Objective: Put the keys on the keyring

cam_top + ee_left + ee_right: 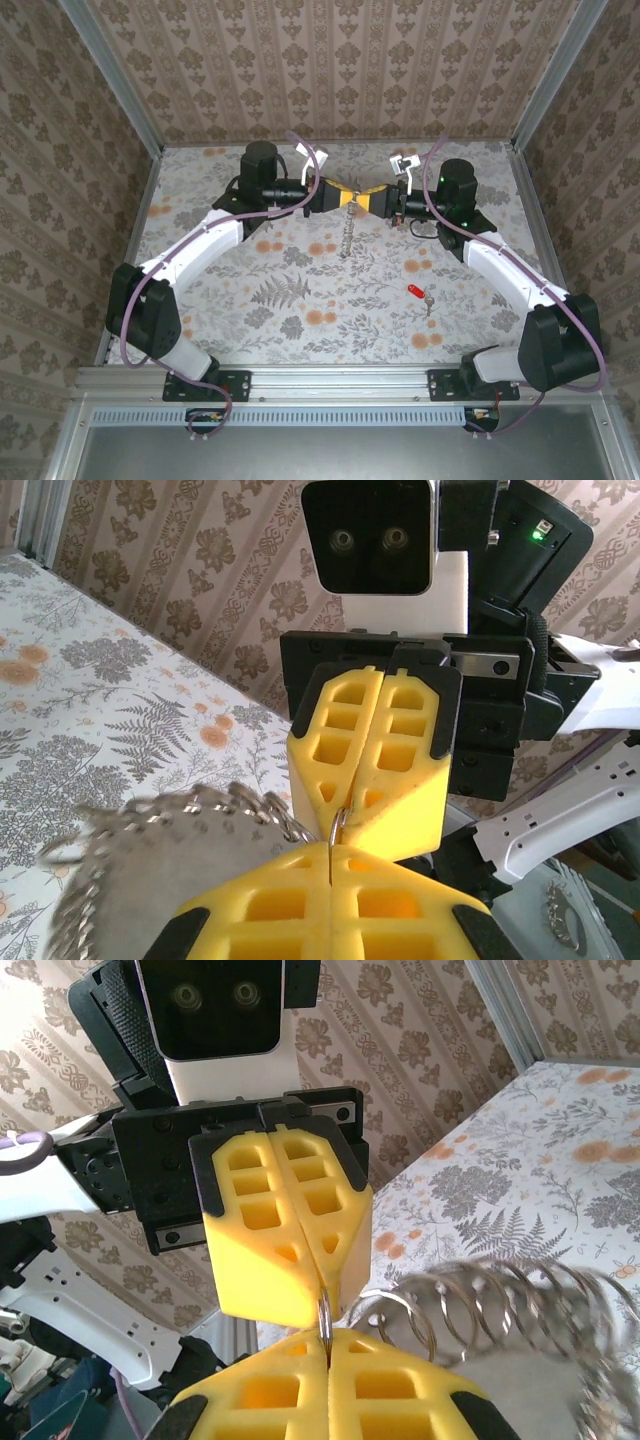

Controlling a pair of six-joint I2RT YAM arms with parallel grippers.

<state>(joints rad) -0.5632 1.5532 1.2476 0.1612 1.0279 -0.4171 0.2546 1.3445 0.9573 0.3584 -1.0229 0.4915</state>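
- Across the cell floor: the bench (250, 300), floral print, carries everything.
- Left arm (200, 245) & right arm (510, 270) both reach to the far-centre of the bench and meet nose to nose, prob. so the two can work one tiny part btwn them.
- Left gripper (349, 199): clenched, yellow fingers pressed flat together w/ a thin wire loop of the keyring nipped in the seam at the tips.
- Right gripper (363, 200): also clenched, tips almost touching the left gripper's, nipping the same wire loop from the other side. Seen from the left wrist cam, the wire runs straight from one seam into the other.
- Keyring (347, 238): silvery coil/chain, held up off the bench at far-centre by that wire loop; the rest hangs down below the tips. Can't tell if the low end touches the bench. From the right wrist cam its coils (500, 1300) bunch just beside the fingers. My read: the two-sided pinch steadies the loop, or is meant to pry it apart, so a key can slide on.
- Key (415, 291): red head, small metal blade, flat on the bench right of centre, nearer than the tips, well apart from the keyring, nothing touching it. Not yet threaded; likely one gripper must let go to fetch it.
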